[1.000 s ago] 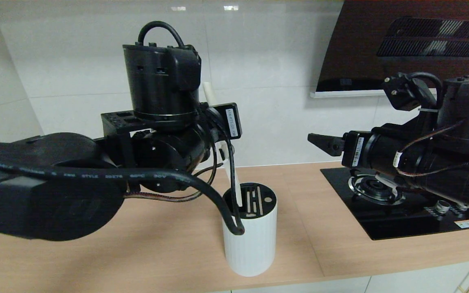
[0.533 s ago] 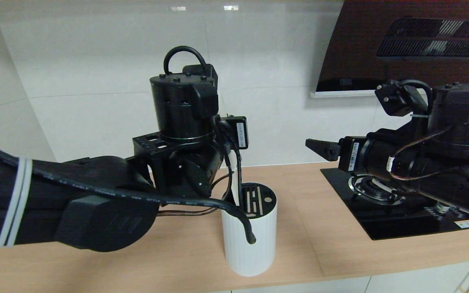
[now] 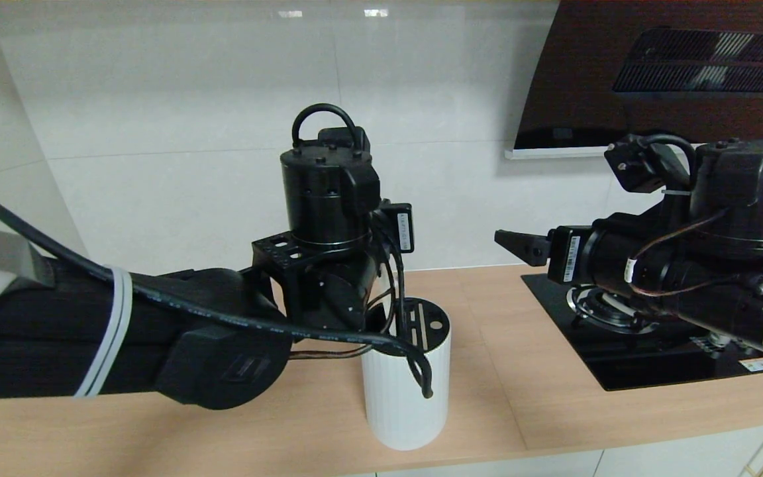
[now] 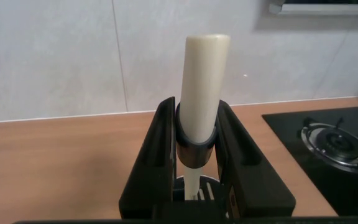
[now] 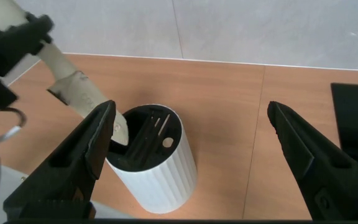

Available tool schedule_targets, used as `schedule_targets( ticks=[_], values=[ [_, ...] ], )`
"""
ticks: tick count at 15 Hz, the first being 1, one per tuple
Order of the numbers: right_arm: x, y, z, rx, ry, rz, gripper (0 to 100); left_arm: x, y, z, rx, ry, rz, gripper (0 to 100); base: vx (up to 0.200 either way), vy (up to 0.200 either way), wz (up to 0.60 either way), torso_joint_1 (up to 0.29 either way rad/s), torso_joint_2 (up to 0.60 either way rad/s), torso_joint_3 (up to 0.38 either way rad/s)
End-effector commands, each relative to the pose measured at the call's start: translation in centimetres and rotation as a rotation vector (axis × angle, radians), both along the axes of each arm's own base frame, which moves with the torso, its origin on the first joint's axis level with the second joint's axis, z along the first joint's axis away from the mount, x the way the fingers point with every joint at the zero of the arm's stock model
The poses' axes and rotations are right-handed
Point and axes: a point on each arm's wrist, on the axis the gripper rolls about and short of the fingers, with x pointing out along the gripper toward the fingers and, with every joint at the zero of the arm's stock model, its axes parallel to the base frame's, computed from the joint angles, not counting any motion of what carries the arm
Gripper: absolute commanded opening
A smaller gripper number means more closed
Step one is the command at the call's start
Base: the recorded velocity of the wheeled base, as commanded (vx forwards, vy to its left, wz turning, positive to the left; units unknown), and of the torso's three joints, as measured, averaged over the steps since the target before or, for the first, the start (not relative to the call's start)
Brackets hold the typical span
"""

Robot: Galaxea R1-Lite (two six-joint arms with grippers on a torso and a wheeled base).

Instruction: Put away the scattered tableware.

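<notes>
L end effector [image 4: 196, 112] clamped on utensil [image 4: 202, 68] handle. Long axis steep, slight tilt, tip in holder [image 3: 408, 397] mouth directly below. R end effector [image 5: 191, 111] wide open, empty, off right. Next prob. straight down.

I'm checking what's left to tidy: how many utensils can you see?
1: a knife, gripped by its cream handle in the left gripper, blade reaching into the top of the white holder. Others may be hidden behind the arms or inside the holder.
</notes>
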Motion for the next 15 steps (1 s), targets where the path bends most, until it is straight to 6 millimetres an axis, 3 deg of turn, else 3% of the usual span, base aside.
schedule_targets(
  ticks=[1, 15],
  values=[
    [0.0, 0.0, -0.1, -0.003, 0.001, 0.000, 100, 0.3, -0.3, -0.7, 0.012, 0.013, 0.004, 0, 0.000, 0.000, 0.00, 0.000, 0.00, 0.000],
    [0.2, 0.2, -0.7, -0.020, 0.018, 0.004, 100, 1.4, -2.2, -6.0, 0.060, 0.092, 0.018, 0, 0.000, 0.000, 0.00, 0.000, 0.00, 0.000]
  ],
)
